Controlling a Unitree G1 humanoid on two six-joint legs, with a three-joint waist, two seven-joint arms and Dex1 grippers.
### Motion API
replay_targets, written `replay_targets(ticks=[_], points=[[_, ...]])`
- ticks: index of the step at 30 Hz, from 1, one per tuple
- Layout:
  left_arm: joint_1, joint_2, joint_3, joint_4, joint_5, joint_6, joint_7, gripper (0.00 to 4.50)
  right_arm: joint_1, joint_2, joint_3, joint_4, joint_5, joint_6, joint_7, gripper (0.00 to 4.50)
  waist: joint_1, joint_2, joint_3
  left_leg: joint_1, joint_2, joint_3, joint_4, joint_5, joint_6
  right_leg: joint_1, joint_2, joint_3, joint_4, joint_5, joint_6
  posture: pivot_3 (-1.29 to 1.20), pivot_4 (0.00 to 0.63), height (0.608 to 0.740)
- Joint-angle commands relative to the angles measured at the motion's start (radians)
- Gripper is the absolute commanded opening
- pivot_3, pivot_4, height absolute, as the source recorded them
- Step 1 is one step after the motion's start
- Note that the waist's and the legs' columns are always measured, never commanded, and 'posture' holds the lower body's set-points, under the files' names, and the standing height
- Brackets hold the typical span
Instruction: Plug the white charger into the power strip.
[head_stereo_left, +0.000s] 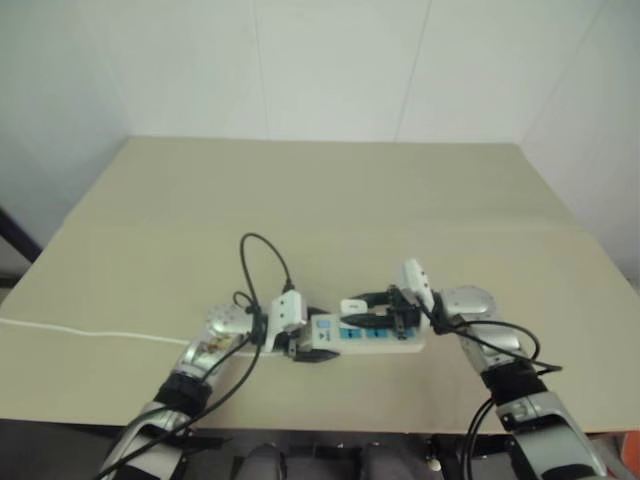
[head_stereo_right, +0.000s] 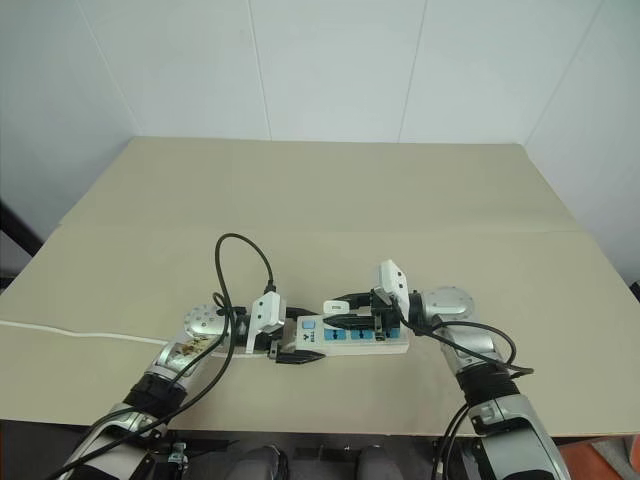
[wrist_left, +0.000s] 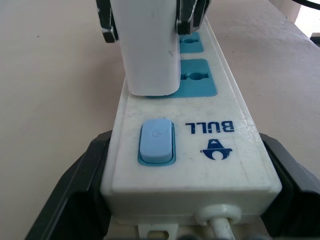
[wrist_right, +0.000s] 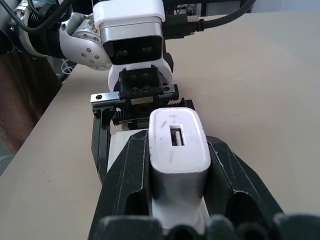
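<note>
Both pincers partly open, L (head_stereo_right: 300, 350) facing R (head_stereo_right: 345, 318).

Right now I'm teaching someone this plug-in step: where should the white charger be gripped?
By its two flat long sides, from the side, as the right hand does: the white charger stands upright over the power strip, prongs down.

The white charger (wrist_left: 150, 47) is cut off by the top edge of the left wrist view, and its underside hides whether any prongs sit inside the blue socket of the power strip (wrist_left: 192, 150). The strip's cord (wrist_left: 222, 227) leaves the bottom edge. In the right wrist view, black fingers (wrist_right: 125, 180) cover the charger's sides.
</note>
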Motion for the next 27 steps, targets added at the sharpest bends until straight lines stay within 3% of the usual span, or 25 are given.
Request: replay_targets(ticks=[1,16,26,27], points=[[0.025,0.033,-0.016,-0.001,0.017,0.011,-0.03,3.34,0.043,-0.035,0.051,0.055,-0.106,0.031,-0.012,1.17,-0.002,0.0,0.0,0.0,0.0,0.0,0.0,0.0,0.0,0.0,0.0,0.0,0.0,0.0,0.0,0.0,0.15,0.74],[0.028,0.032,-0.016,-0.004,0.015,0.01,-0.025,3.34,0.062,-0.037,0.083,0.045,-0.117,0.054,-0.005,1.17,-0.003,0.0,-0.003,0.002,0.001,0.0,-0.001,0.0,0.0,0.001,0.001,0.0,0.0,0.0,0.0,0.0,0.15,0.74],[0.027,0.031,-0.016,-0.001,0.014,0.009,-0.021,3.34,0.063,-0.05,0.098,-0.012,-0.106,0.132,0.041,4.43,-0.002,-0.001,-0.005,0.002,0.001,0.0,-0.001,0.0,0.0,0.001,0.002,0.0,-0.001,0.0,0.0,0.0,0.15,0.74],[0.029,0.031,-0.014,-0.002,0.013,0.011,-0.019,3.34,0.065,-0.049,0.099,-0.015,-0.111,0.126,0.036,4.43,-0.002,-0.001,-0.005,0.002,0.002,0.0,-0.002,0.0,0.0,0.001,0.002,0.0,-0.001,0.0,0.0,0.0,0.15,0.74]])
